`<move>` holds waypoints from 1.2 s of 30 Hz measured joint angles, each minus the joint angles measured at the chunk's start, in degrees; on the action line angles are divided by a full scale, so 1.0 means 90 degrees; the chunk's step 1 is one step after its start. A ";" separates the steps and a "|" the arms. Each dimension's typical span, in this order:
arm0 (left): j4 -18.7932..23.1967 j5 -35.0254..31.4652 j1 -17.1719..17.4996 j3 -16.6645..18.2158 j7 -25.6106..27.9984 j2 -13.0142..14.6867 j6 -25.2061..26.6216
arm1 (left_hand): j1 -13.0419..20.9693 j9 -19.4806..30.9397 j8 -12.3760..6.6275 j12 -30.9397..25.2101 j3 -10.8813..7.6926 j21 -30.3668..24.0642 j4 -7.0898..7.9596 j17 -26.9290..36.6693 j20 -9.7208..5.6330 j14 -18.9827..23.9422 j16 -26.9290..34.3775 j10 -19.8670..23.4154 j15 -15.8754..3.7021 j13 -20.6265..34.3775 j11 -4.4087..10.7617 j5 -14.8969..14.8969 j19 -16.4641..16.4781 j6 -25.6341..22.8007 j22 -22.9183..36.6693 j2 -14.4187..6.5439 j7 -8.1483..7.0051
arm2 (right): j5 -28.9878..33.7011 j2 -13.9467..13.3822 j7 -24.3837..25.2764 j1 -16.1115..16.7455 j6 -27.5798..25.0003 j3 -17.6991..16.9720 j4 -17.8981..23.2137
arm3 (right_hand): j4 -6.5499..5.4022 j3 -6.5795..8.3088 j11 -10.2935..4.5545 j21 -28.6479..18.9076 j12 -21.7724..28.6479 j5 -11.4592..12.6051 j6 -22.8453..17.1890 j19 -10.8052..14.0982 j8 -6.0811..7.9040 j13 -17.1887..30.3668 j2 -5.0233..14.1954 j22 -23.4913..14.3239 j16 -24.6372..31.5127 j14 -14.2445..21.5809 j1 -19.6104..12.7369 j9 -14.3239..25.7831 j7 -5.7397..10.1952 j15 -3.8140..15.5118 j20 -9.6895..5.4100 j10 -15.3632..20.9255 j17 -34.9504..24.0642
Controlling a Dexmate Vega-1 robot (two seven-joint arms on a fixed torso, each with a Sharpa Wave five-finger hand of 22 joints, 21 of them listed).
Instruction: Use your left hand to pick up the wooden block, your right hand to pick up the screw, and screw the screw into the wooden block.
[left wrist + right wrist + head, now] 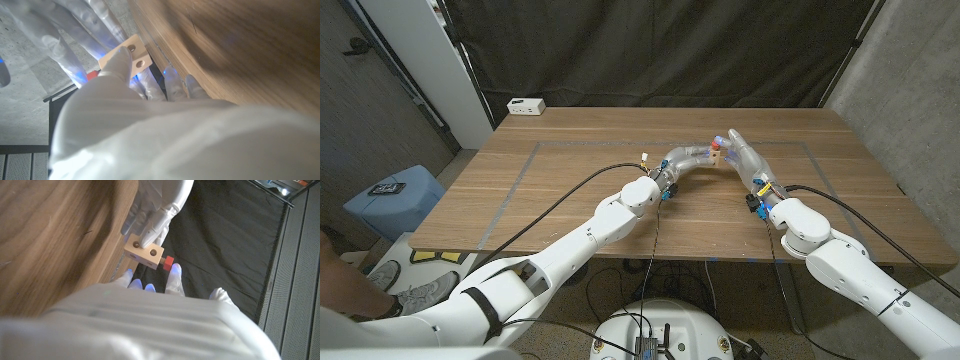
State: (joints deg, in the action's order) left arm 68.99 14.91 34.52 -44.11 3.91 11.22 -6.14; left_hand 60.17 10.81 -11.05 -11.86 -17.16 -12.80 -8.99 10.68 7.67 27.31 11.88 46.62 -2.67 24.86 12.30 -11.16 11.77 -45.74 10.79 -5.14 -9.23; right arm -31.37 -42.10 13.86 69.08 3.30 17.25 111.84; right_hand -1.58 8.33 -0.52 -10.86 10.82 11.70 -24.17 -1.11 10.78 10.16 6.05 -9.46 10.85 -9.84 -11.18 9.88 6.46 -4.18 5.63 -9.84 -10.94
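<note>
Already at the screwing step: your left hand (pixel 688 160) holds the wooden block (pixel 144 253) up over the table's (pixel 570 190) middle, fingers pinched on it. The red screw (pixel 168 261) sits at the block's end face, apparently started in a hole. Your right hand (pixel 745 158) is right up against it; those fingers are open, not gripping the screw. Next move probably calls for turning the screw while keeping the block steady. A white box (pixel 526 105) sits at the far edge, well apart, nothing in the way.
</note>
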 measured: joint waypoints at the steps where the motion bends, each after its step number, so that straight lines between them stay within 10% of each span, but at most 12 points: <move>1: 0.0000 0.0000 0.0000 0.0000 -0.0002 0.0001 0.0000 | 0.0000 0.0000 0.0000 0.0000 0.0000 0.0000 0.0000 0.0000 0.0000 0.0000 0.0000 0.0000 0.0000 0.0000 0.0000 -0.0011 0.0000 0.0000 0.0000 0.0000 0.0000 | 0.0003 0.0000 0.0003 0.0005 0.0005 -0.0004 0.0005 | 0.0000 0.0000 0.0000 0.0000 0.0000 0.0000 0.0000 0.0000 0.0000 0.0000 0.0000 0.0000 0.0000 0.0000 0.0000 0.0000 0.0000 0.0000 0.0000 0.0000 0.0000; 36: 0.0202 -0.0027 0.0076 -0.0013 0.0001 0.0088 0.0045 | 0.0048 0.0001 0.0012 -0.0001 0.0001 0.0000 -0.0001 0.0000 0.0000 0.0000 0.0000 0.0015 0.0000 -0.0004 -0.0014 -0.0004 0.0000 0.0001 0.0000 0.0052 0.0000 | -0.0063 0.0027 -0.0115 -0.0044 0.0136 -0.0114 -0.0221 | 0.0044 0.0044 0.0001 0.0000 -0.0027 0.0000 0.0563 -0.0001 -0.0144 0.0000 0.0000 0.0000 0.0000 0.0000 0.0000 -0.0003 0.0217 -0.0048 0.0000 0.0000 -0.0001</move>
State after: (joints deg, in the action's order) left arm 70.81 14.66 35.21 -44.23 3.92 12.01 -5.74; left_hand 60.60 10.82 -10.94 -11.88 -17.15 -12.80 -9.00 10.68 7.67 27.31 11.88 46.76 -2.67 24.82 12.18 -11.20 11.77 -45.73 10.79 -4.68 -9.24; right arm -31.94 -41.85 12.83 68.69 4.53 16.23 109.85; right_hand -1.19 8.72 -0.52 -10.86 10.58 11.70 -19.10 -1.12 9.49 10.16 6.05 -9.46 10.85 -9.84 -11.18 9.86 8.41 -4.61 5.63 -9.83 -10.94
